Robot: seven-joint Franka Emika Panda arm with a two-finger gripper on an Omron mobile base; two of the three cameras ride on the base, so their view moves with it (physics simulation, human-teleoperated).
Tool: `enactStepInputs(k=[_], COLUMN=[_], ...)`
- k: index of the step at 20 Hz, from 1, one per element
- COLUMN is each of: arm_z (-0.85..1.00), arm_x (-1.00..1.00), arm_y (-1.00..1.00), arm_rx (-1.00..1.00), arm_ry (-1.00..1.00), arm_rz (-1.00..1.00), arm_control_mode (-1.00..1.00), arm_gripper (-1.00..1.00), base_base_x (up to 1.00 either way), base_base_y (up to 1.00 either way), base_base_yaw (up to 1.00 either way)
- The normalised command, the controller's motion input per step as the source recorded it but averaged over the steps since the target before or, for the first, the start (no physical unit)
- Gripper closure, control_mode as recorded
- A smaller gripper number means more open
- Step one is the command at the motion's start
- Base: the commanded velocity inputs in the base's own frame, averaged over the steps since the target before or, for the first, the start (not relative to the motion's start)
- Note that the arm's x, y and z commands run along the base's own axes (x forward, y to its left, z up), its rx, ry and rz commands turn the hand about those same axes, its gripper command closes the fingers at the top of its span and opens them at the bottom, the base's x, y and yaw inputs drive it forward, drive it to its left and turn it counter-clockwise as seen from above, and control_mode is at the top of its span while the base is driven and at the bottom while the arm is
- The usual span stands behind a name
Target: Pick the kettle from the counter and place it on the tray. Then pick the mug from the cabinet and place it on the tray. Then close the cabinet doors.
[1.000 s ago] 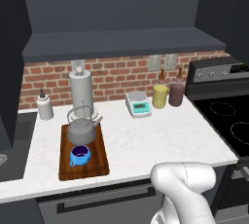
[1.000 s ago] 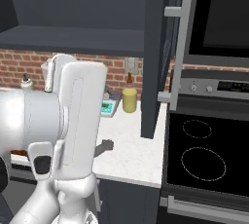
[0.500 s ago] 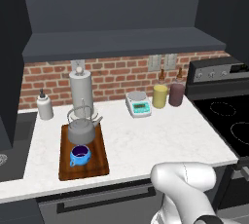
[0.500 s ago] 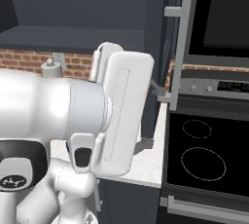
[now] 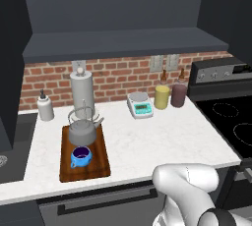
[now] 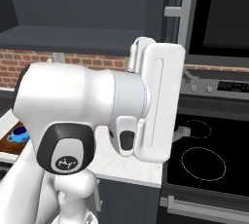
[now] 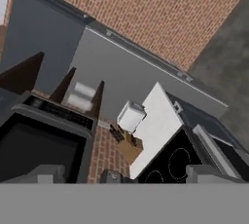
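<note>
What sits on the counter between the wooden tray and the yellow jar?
A small kitchen scale stands between the tray and the yellow jar, seen in the left base view.

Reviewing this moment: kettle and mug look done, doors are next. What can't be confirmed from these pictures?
- Cabinet doors: right base view shows one edge with a bar handle; the arm covers the rest. Still, the doors can be judged open.
- Mug: right base view, near the left edge; its place on the tray is plain from the left base view, mug in front of the kettle.
- Gripper: fingertips barely enter the hand view.
</note>
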Motion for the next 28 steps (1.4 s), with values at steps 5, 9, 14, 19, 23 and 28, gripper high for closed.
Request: enactStepInputs(k=[5,9,14,19,23,28], arm_z=[-0.03,-0.02,0.00,-0.02,-0.07,-0.09], arm_x=[0.44,0.41,0.45,0.55,0.58,0.58], arm_y=[-0.18,0.04,0.07,0.21,0.39,0.54], arm_rx=[-0.14,-0.11,-0.07,-0.06,-0.07,-0.08], arm_ry=[0.13,0.02,0.00,0.01,0.02,0.03], arm_rz=[0.00,0.00,0.00,0.01,0.04,0.03], arm_control_mode=[-1.00,-1.00,-1.00,-1.00,-1.00,-1.00], arm_gripper=[-1.00,-1.00,-1.00,-1.00,-1.00,-1.00], base_base_x=[0.00,0.00,0.00,0.00,0.00,0.00], base_base_y=[0.00,0.00,0.00,0.00,0.00,0.00], base_base_yaw=[0.00,0.00,0.00,0.00,0.00,0.00])
